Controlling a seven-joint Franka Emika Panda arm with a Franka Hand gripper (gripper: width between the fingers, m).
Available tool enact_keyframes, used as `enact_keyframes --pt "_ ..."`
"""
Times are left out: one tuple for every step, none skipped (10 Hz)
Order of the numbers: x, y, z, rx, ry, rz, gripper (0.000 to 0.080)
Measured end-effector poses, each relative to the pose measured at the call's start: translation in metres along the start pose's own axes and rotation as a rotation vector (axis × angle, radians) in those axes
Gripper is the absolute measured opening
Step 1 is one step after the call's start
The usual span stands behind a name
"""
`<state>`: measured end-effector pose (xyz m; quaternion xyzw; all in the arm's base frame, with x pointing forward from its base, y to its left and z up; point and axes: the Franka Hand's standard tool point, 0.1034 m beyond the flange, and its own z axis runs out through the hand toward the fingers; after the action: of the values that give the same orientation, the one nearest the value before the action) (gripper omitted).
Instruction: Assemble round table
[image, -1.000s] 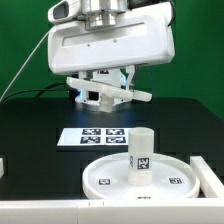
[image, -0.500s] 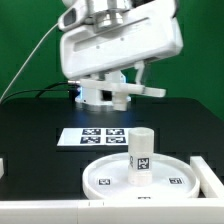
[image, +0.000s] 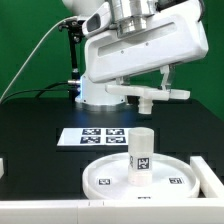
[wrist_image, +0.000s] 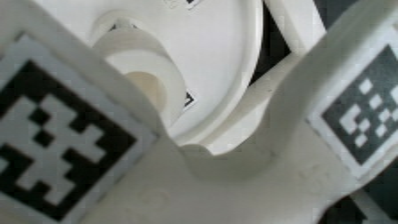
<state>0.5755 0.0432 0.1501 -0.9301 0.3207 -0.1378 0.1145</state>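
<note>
In the exterior view the large round disc (image: 103, 181) lies flat on the black table near the front. The short thick leg (image: 141, 156) stands upright on it, with a tag on its side. High above and behind them my gripper (image: 148, 86) is shut on the small cross-shaped foot (image: 173, 94), which hangs level in the air, its arms sticking out to both sides. In the wrist view the foot (wrist_image: 231, 150) fills the picture, with two of its tags close up. My fingers do not show there.
The marker board (image: 98, 136) lies flat between the disc and the robot's base (image: 92, 96). A white block (image: 211, 176) stands at the exterior view's right front edge. A pale cable runs down on the exterior view's left.
The arm has swung to the exterior view's right with the foot still in its grip. The disc, the leg and the marker board have not moved.
</note>
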Motion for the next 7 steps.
enact_keyframes --pt "0.001 0.01 0.002 0.015 0.0 0.008 0.0456" --pt "0.0 0.018 0.005 0.029 -0.001 0.013 0.0456" --pt "-0.001 0.024 0.008 0.054 -0.008 0.024 0.0456" --pt "0.001 0.028 0.01 0.061 -0.011 0.027 0.0456" --pt "-0.002 0.029 0.012 0.061 -0.018 0.027 0.0456" --pt "-0.006 0.027 0.015 0.061 -0.025 0.021 0.0456" --pt "-0.013 0.024 0.019 0.057 -0.036 0.022 0.0456"
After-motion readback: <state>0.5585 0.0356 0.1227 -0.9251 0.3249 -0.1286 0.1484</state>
